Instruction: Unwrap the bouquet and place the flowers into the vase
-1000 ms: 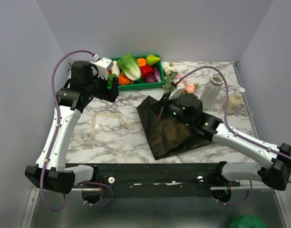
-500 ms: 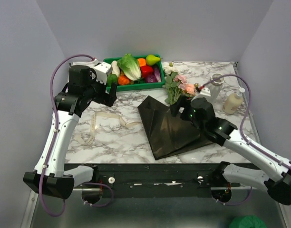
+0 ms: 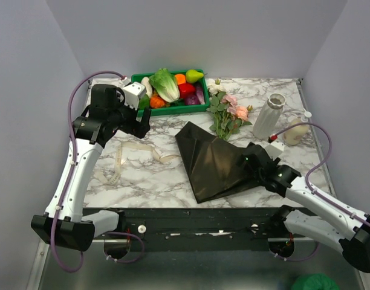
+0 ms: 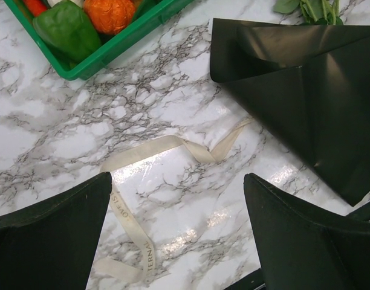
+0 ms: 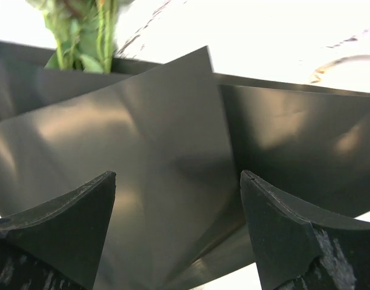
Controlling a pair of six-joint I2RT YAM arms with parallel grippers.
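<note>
Flowers (image 3: 229,115): lying loose on the worktop toward its far edge, between the tray and the vase; the blooms are pointing to the far edge and the stem ends are reaching the paper's far edge.
Vase (image 3: 268,116): standing upright near the far right corner, just right of the flowers, mouth facing up.
Paper (image 3: 218,163): lying spread open and creased on the right half of the worktop, its near corner reaching toward the near edge.
Ribbon (image 3: 135,156): lying untied in loose curls on the left half, one end coming close to the paper.
Left gripper (image 4: 178,181): hovering above the worktop by the tray's near left corner, looking down on the ribbon; fingers standing wide apart, gripping nothing.
Right gripper (image 5: 179,175): hanging low over the paper's right part; fingers standing apart, nothing between them.
Tray (image 3: 179,110): sitting at the far edge, carrying toy vegetables.
Bottle (image 3: 297,132): standing by the right edge, near the vase.
</note>
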